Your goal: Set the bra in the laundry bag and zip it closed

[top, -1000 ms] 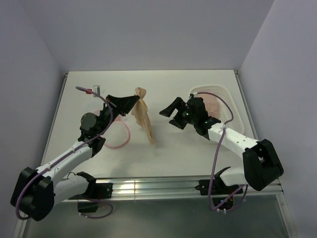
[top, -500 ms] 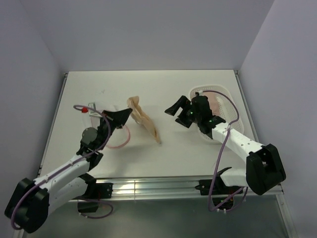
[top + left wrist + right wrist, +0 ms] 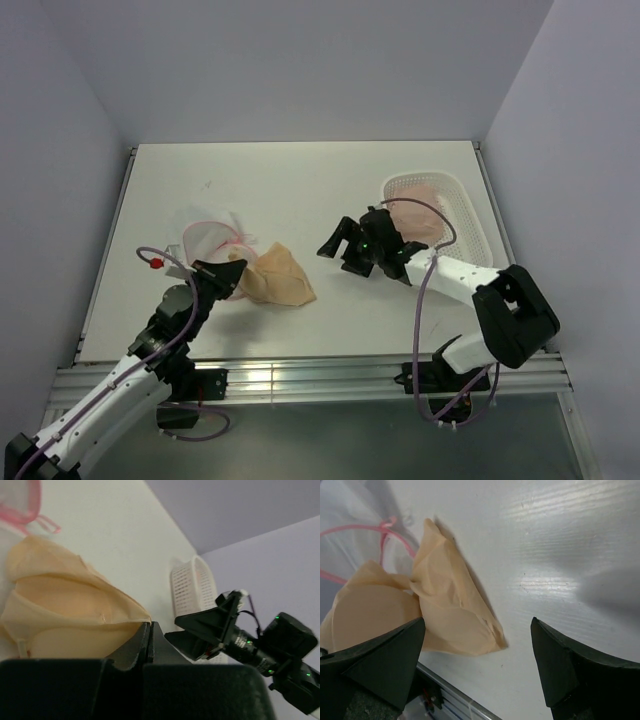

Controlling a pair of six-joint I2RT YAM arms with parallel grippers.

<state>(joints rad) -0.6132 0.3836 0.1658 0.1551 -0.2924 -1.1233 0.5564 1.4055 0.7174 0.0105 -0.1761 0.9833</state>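
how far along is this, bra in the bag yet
Nothing looks finished. The bra lies on the table beside the laundry bag, not inside it. In hand: the left end effector is shut on the bra's edge; the right end effector hovers open nearby. Left: getting the bra into the bag, then zipping it.

No legible text (labels neither)

OVERHEAD VIEW: A white perforated plastic basket [image 3: 462,205] sits at about three o'clock on the white table [image 3: 300,180], close to its right edge. A pale pink garment [image 3: 424,220] lies inside it. The left wrist view shows the basket [image 3: 192,587] upright against a lavender wall [image 3: 260,565]. An aluminium rail [image 3: 300,378] runs along the table's six o'clock edge.
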